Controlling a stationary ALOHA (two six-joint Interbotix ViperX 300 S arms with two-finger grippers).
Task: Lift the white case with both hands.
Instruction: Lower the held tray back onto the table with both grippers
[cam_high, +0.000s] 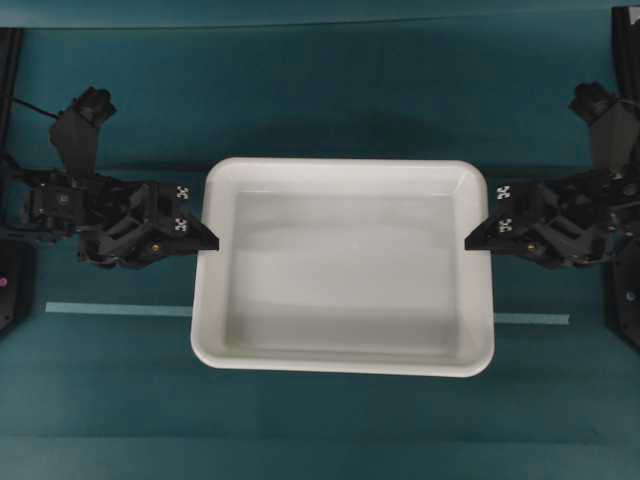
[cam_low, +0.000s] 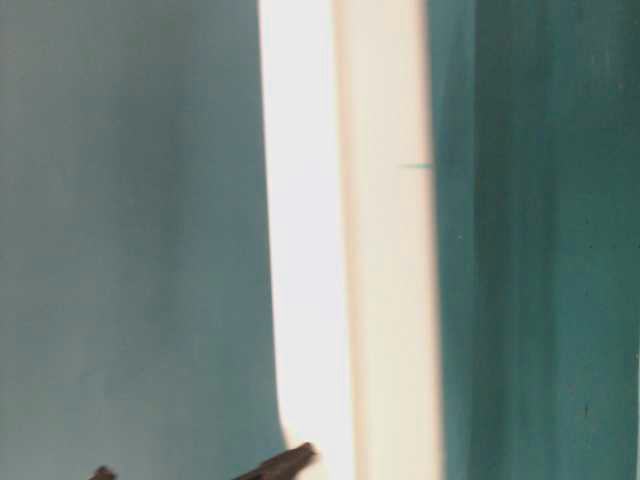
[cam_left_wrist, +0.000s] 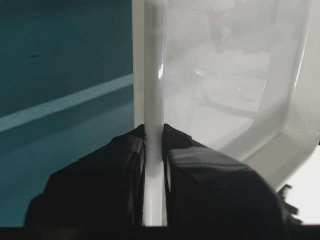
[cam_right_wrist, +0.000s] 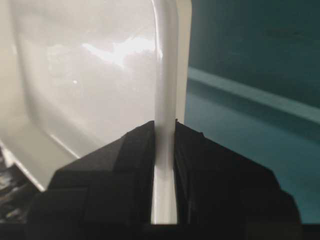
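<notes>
From overhead, the two black robot arms reach inward level from either side: the left black pointed-jaw gripper (cam_high: 205, 238) meets the left rim of the large shallow white plastic case (cam_high: 345, 268), and the right black pointed-jaw gripper (cam_high: 478, 238) meets the case's right rim, both about halfway along. The case is held up between them above the teal table surface (cam_high: 330, 110), over a pale teal tape strip (cam_high: 120, 309) that runs out from under the case on both sides

At table level the picture is blurred; the bright band is probably the case (cam_low: 340, 240) against teal

The left wrist view shows the left gripper (cam_left_wrist: 154, 150) closed narrowly on the case's upright rim (cam_left_wrist: 152, 75)

The right wrist view shows the right gripper (cam_right_wrist: 165, 145) likewise clamped on the case rim (cam_right_wrist: 166, 65)
</notes>
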